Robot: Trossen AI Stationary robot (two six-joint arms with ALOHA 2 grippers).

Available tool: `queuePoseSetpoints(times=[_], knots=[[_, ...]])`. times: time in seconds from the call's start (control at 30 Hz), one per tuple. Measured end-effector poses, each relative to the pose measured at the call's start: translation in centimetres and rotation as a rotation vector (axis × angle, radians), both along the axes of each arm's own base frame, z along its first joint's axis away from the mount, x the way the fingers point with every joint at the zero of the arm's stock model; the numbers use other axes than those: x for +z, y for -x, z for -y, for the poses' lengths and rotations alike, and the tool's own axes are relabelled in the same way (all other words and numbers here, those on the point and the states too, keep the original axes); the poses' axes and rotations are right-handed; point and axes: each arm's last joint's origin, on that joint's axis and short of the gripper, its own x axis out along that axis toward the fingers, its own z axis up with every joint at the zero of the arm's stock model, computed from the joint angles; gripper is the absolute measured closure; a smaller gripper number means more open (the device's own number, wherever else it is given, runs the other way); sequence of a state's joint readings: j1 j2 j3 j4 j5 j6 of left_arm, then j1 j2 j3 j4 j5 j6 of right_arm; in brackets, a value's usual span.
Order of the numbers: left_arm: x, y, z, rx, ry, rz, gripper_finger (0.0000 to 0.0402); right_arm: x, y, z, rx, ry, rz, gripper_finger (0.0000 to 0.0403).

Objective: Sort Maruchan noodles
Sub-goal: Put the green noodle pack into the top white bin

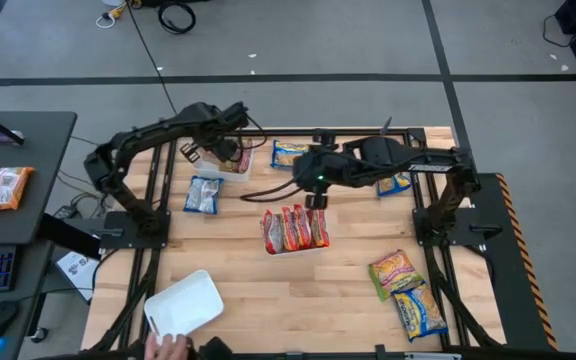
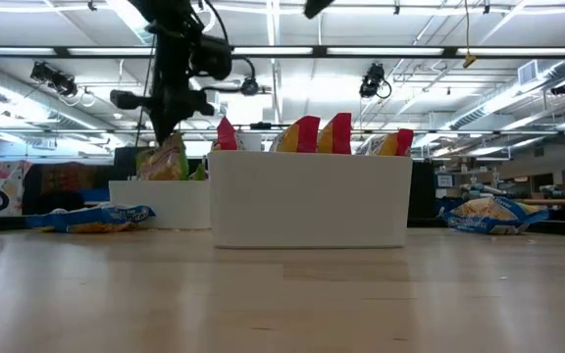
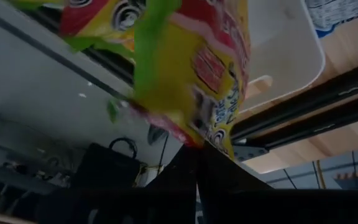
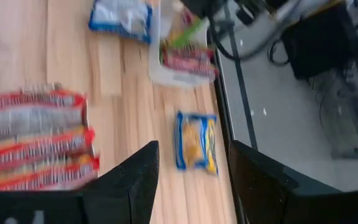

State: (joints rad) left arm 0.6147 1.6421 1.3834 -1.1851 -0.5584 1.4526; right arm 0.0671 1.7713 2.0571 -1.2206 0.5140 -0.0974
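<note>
1. Left hand [image 1: 230,150], clenched on a yellow-green noodle packet [image 3: 185,68], hangs over the far white tray [image 1: 236,166] at eleven o'clock.
2. Lower squarely into that tray before letting go.
3. Right hand [image 1: 315,198] moves empty, high up behind the central tray [image 2: 307,201].

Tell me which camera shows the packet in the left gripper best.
The left wrist view: the yellow-and-green noodle packet fills the picture, pinched in the shut left gripper. The low view shows it hanging over a white tray; the high view mostly hides it; the right wrist view blurs it.
</note>
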Motion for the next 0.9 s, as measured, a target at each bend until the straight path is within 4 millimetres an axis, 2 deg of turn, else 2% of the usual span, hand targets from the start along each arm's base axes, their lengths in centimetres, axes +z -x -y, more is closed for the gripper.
queuePoseSetpoints(times=[0.17, 0.37, 0.47, 0.77, 0.9], knots=[[-0.9, -1.2, -0.1, -0.069, -0.006, -0.017, 0.0398, 1.4, 2.6, 0.5, -0.025, -0.008, -0.019, 0.0203], [-0.3, -4.4, 0.5, -0.212, -0.136, 0.14, 0.0394, 3.4, 4.8, 2.1, -0.03, 0.011, 0.033, 0.0203], [-0.1, -5.3, 1.1, -0.271, -0.128, 0.194, 0.0393, 4.0, 5.6, 2.9, -0.058, 0.002, 0.059, 0.0203], [-0.3, -5.9, 2.6, -0.32, -0.027, 0.251, 0.0393, 4.8, 6.7, 4.0, -0.086, -0.016, 0.091, 0.0203], [0.4, -4.5, 2.5, -0.262, 0.009, 0.236, 0.0397, 4.8, 6.8, 4.3, -0.092, -0.019, 0.091, 0.0203]])
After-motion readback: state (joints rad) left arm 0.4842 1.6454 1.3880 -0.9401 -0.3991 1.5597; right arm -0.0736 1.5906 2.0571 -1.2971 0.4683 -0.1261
